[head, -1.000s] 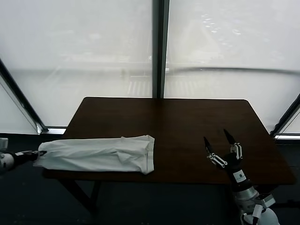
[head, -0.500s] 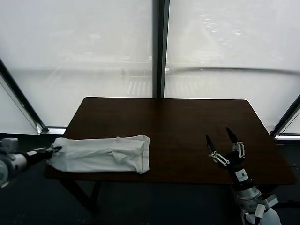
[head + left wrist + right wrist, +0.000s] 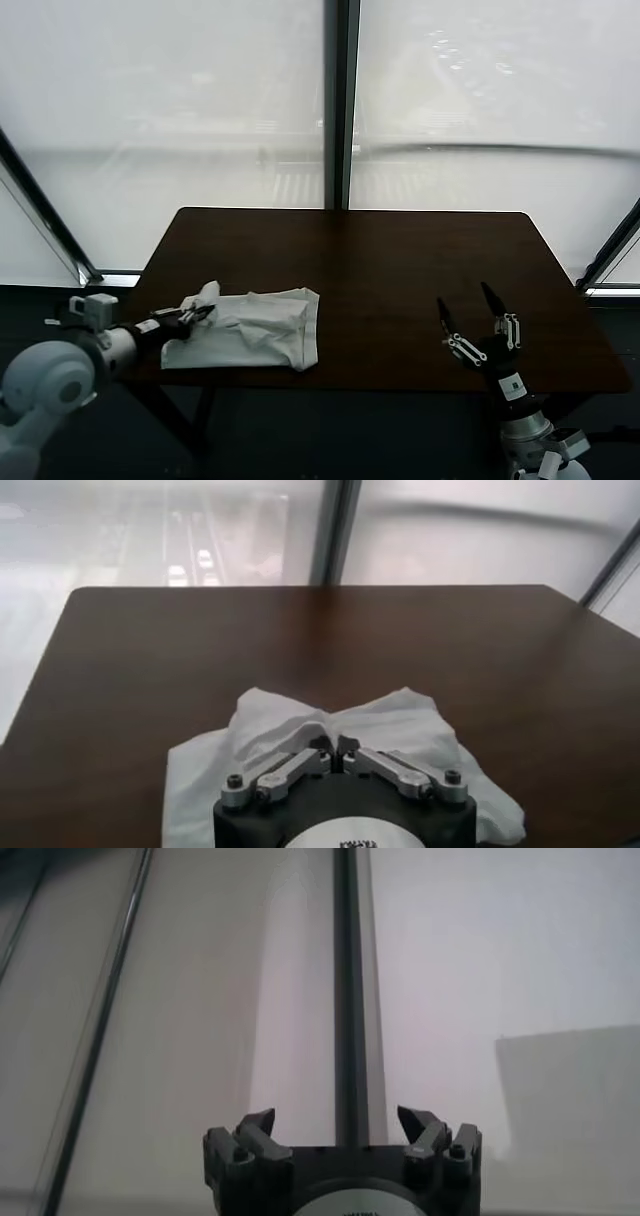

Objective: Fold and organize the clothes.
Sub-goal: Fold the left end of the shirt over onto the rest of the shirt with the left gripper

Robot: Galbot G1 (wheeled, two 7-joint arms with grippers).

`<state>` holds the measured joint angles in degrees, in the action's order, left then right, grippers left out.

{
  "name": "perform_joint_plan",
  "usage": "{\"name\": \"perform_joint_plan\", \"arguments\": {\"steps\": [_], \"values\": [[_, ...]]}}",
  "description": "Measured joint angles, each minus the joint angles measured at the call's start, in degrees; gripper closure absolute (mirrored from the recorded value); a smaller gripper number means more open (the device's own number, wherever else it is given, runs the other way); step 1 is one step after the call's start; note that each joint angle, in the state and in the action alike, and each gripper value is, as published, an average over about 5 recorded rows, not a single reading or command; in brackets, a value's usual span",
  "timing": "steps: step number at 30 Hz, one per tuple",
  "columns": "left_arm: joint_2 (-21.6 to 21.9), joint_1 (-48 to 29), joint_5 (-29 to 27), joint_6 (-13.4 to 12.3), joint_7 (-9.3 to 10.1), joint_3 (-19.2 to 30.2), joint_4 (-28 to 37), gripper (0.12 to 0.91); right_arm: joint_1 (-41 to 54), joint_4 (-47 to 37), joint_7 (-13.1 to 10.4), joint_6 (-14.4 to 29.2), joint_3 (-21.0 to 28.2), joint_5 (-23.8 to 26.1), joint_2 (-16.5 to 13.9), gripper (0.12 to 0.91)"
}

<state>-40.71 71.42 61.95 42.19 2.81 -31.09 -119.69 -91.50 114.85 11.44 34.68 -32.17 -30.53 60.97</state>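
The clothes, a white T-shirt (image 3: 250, 330) folded into a long strip, lie on the near left part of the dark table (image 3: 400, 260). My left gripper (image 3: 198, 314) is shut on the strip's left end and holds it lifted over the rest of the cloth. In the left wrist view the pinched fabric (image 3: 300, 725) bunches up just past the closed fingertips of the left gripper (image 3: 334, 748). My right gripper (image 3: 468, 305) stands open near the table's front right edge, fingers pointing up, holding nothing. Its wrist view shows the right gripper (image 3: 338, 1120) against the window only.
The table's front edge (image 3: 380, 390) runs just below the shirt. A dark window post (image 3: 338, 100) stands behind the table, with bright frosted panes either side. Bare dark wood (image 3: 420, 250) spreads across the middle and back.
My left gripper has carried the shirt's left end rightward and upward, from beyond the table's left edge to over the cloth, shortening the strip. The right gripper has barely shifted.
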Motion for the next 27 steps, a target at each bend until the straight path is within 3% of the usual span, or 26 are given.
{"name": "perform_joint_plan", "arguments": {"steps": [13, 27], "values": [[-4.96, -6.18, -1.37, 0.00, -0.48, 9.04, 2.11, 0.861, -2.28, 0.12, -0.16, 0.17, -1.89, 1.43, 2.37, 0.118], [-7.05, -8.64, -0.97, 0.00, -0.79, 12.15, 3.19, 0.861, -1.46, -0.57, -0.60, -0.52, -1.50, 2.87, 3.69, 0.118]]}}
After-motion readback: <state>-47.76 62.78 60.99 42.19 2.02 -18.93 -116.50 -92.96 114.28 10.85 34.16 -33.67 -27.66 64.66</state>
